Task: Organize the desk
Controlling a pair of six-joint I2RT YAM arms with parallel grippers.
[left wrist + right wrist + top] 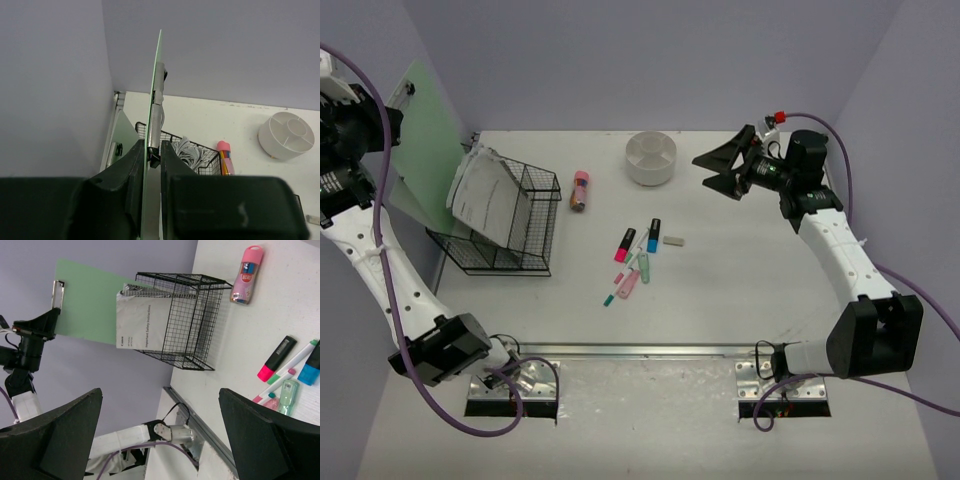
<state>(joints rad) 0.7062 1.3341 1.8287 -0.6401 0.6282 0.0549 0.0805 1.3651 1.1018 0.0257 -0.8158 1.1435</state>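
Desk (pixel 740 290) fills the room in front of me, a flat off-white top boxed in by pale lavender walls, with a metal rail (pixel 640 350) along its near edge where the two arms are bolted down.

The left gripper (pixel 152 150) is raised at the far left by the wall, its fingers pressed together on the edge of a pale green clipboard (pixel 428 135). The board stands on edge in the air, and its metal clip (pixel 159 95) sits just above the pinch.

Below it and a little to the right, a black wire basket (pixel 505 225) stands on the desk with a booklet and loose papers (pixel 480 190) leaning inside it. A pink tube (pixel 580 190) lies just right of the basket, and a round white organizer (pixel 651 158) sits farther back.

In the middle of the desk lies a loose cluster: a pink highlighter (pixel 625 244), a blue highlighter (pixel 653 235), a few thinner pens (pixel 630 280) and a small grey eraser (pixel 673 240).

The right gripper (pixel 703 170) hangs over the far right part of the desk, near the organizer. Its jaws are spread wide with nothing between them.
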